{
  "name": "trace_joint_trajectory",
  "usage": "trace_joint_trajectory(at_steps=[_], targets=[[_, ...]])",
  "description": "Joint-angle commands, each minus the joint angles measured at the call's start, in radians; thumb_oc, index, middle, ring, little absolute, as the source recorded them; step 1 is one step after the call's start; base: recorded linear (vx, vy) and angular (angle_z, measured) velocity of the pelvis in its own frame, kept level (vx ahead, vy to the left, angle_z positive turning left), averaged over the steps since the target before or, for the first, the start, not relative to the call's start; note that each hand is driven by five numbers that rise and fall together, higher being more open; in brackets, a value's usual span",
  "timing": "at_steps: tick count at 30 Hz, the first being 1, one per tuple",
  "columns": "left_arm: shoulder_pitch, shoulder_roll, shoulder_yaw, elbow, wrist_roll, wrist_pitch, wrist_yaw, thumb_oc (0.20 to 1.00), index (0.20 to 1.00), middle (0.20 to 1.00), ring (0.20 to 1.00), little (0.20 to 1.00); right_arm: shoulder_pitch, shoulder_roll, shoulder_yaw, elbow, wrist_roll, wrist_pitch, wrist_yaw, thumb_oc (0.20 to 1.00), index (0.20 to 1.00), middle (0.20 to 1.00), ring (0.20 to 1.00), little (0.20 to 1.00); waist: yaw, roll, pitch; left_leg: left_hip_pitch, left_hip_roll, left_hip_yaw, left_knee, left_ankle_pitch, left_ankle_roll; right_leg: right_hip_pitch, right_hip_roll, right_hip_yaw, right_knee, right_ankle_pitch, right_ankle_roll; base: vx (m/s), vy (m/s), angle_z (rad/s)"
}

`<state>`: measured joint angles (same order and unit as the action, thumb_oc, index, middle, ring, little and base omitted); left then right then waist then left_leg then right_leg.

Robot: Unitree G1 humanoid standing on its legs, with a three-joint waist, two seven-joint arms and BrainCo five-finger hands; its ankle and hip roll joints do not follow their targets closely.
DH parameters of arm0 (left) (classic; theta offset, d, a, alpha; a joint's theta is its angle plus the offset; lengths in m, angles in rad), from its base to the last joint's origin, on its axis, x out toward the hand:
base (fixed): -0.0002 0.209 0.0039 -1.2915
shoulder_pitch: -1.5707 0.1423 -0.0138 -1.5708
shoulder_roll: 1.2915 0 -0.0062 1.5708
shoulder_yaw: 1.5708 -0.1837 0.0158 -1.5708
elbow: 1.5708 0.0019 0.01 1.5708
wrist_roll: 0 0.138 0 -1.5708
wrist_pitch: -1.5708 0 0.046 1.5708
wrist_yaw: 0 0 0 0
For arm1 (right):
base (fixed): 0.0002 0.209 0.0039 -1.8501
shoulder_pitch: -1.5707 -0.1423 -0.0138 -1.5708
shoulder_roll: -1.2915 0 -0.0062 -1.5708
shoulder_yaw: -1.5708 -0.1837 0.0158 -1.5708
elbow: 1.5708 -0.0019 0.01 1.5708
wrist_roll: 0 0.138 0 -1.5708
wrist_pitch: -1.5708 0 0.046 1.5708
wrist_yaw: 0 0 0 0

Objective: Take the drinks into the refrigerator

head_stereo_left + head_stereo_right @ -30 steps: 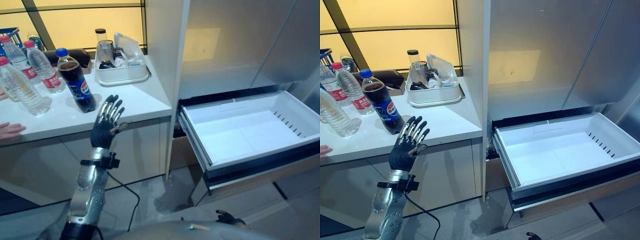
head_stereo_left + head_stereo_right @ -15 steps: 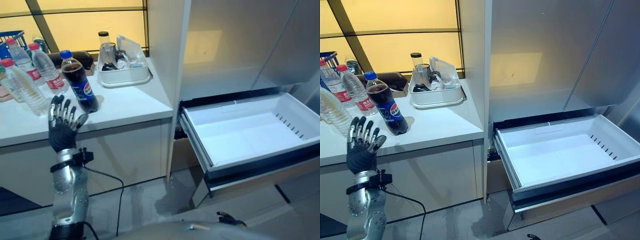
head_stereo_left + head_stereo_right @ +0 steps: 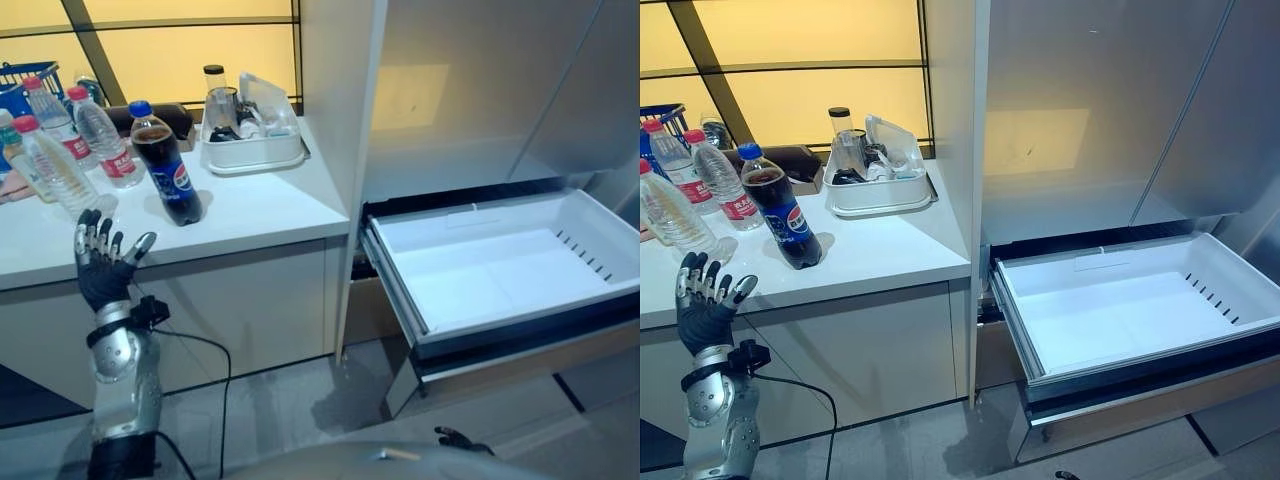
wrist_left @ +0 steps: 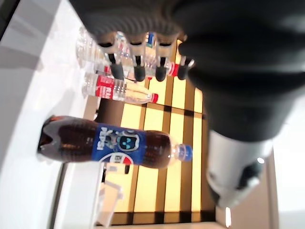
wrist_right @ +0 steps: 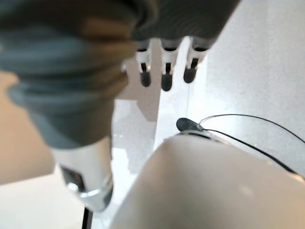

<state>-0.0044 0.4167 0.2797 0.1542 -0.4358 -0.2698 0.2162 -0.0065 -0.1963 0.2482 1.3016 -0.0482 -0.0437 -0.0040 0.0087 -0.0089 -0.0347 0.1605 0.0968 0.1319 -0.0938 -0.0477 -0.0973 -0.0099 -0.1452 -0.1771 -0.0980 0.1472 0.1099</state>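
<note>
left eye view: left hand (image 3: 102,268) is raised at 8 o'clock, in front of the counter (image 3: 250,205) edge, fingers straight and spread, holding nothing. Cola bottle (image 3: 168,177) stands upright at 10 o'clock of frame, just up and right of the hand, apart from it. Water bottles (image 3: 75,150) are clustered at 9–10 o'clock. White tray (image 3: 255,152) with a blender jar sits at 11 o'clock.
right eye view: refrigerator drawer (image 3: 1130,310) is pulled out at 4 o'clock and holds nothing. Every drink is on the counter.
left wrist view: fingertips (image 4: 139,72) are extended; the cola bottle and water bottles lie past them, no contact.
right wrist view: right hand (image 5: 164,67) hangs low, fingers relaxed and straight, gripping nothing.
step: my read is pre-grasp, reaching for a bottle; no transfer done yet.
next move: likely bring the left hand in to the cola bottle body at mid-height, wrap fingers and thumb, lift clear, then carry it right to the drawer. Watch for knocking over the nearby water bottles.
labels: cola has a blue label with a round logo; water bottles have red labels; text not readable.
</note>
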Motion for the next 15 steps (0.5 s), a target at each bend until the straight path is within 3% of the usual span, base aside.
trace_joint_trajectory(at_steps=[1, 10, 15], targets=[[-0.151, 0.119, -0.012, 0.053, 0.028, -0.001, -0.003, 1.0, 1.0, 1.0, 1.0, 1.0, -0.043, 0.032, 0.048, 0.026, -0.018, -0.003, 0.008, 1.0, 1.0, 1.0, 1.0, 1.0, -0.039, -0.029, 0.034, -0.058, -0.088, -0.048, 0.007, -0.013, 0.062, 0.105, 0.029, -0.066, 0.011, -0.11, 0.016, 0.0, 0.0, 0.0], [-0.371, 0.284, -0.119, 0.249, 0.01, 0.039, -0.01, 1.0, 1.0, 1.0, 1.0, 1.0, -0.019, 0.032, 0.071, 0.022, -0.01, 0.011, 0.01, 1.0, 1.0, 1.0, 1.0, 1.0, -0.071, -0.022, 0.023, -0.053, -0.088, -0.038, 0.007, -0.015, 0.06, 0.104, 0.029, -0.057, 0.011, -0.106, 0.024, 0.0, 0.0, 0.0], [-0.462, 0.314, -0.168, 0.372, -0.037, 0.058, -0.015, 1.0, 1.0, 1.0, 1.0, 1.0, -0.014, 0.033, 0.078, 0.022, -0.008, 0.016, 0.008, 1.0, 1.0, 1.0, 1.0, 1.0, -0.082, -0.019, 0.019, -0.051, -0.087, -0.032, 0.007, -0.016, 0.061, 0.103, 0.029, -0.051, 0.011, -0.103, 0.026, 0.0, 0.0, 0.0]])
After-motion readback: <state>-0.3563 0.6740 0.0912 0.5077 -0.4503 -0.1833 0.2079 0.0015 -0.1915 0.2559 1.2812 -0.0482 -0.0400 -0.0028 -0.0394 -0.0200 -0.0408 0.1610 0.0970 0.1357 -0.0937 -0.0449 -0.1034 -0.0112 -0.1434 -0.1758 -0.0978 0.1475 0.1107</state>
